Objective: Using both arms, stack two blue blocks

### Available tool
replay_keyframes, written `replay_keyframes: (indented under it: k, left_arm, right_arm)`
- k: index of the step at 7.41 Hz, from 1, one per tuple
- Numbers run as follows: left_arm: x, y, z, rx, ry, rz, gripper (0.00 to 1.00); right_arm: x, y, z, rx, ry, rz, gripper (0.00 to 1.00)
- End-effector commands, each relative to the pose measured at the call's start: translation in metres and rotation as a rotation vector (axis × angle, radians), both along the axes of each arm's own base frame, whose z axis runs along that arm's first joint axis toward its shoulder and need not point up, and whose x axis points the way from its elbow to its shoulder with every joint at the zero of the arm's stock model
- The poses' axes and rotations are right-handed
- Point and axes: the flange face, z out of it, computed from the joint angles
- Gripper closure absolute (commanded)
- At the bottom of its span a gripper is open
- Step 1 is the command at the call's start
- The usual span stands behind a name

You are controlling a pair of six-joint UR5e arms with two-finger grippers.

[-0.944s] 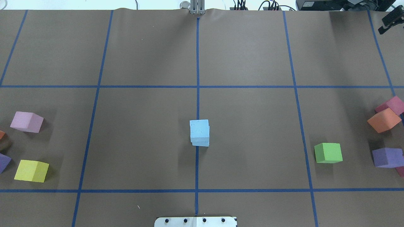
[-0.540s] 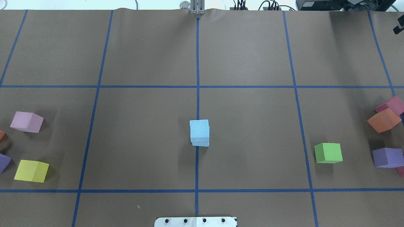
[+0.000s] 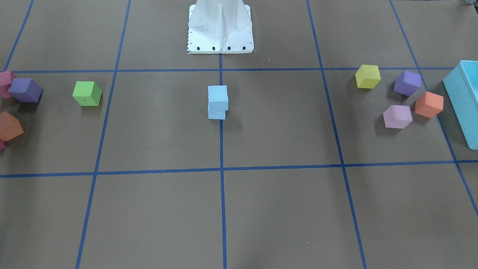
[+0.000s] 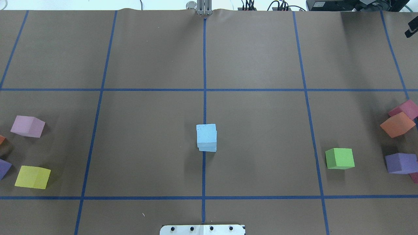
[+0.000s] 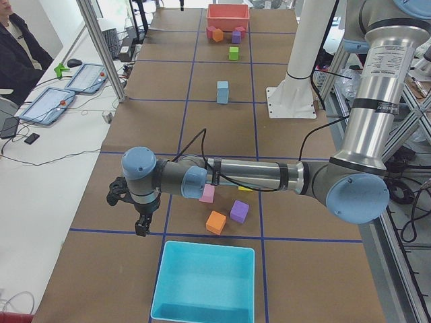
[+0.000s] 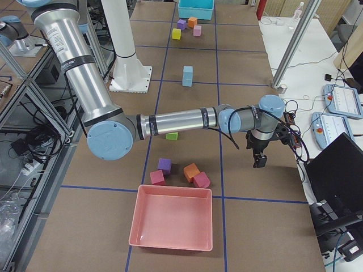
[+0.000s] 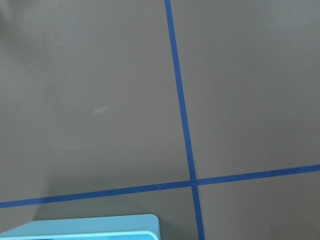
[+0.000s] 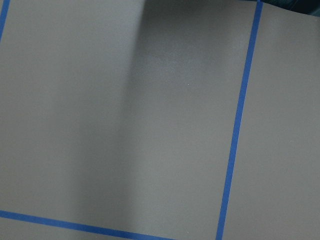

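Observation:
The two pale blue blocks stand stacked at the table's middle on the centre tape line: the upper block [image 4: 206, 133] sits on the lower block [image 4: 207, 148], slightly offset. The stack also shows in the front view [image 3: 217, 98]. My left gripper [image 5: 141, 225] hangs over bare table far out near the turquoise bin, well away from the stack; I cannot tell whether it is open or shut. My right gripper [image 6: 259, 161] hangs far out on the other side, only a black tip showing at the overhead view's right edge [image 4: 411, 31]; its state is unclear. Both wrist views show mostly bare paper and tape, the left one also the turquoise bin's edge.
A green cube [image 4: 339, 158], an orange cube [image 4: 396, 124], a purple cube [image 4: 401, 162] and a red cube lie at the right. A pink cube [image 4: 27, 126] and a yellow cube [image 4: 32, 177] lie at the left. Turquoise bin [image 3: 465, 101], pink bin [image 6: 173, 221], white pedestal [image 3: 220, 26].
The right gripper has moved outward to the right, almost out of the overhead view. The blue stack and the other cubes have not moved.

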Motion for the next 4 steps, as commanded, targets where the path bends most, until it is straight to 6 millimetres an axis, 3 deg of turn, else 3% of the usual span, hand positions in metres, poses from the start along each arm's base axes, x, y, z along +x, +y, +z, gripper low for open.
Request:
replay_keyframes:
  k: [1, 4]
  left_arm:
    - [-0.003, 0.007, 0.009, -0.010, 0.001, -0.006, 0.02]
    - [-0.004, 0.002, -0.002, -0.019, 0.007, -0.039, 0.02]
  right_arm:
    - [-0.004, 0.002, 0.008, -0.016, 0.001, -0.007, 0.00]
    - [-0.004, 0.003, 0.009, -0.016, 0.000, -0.006, 0.00]
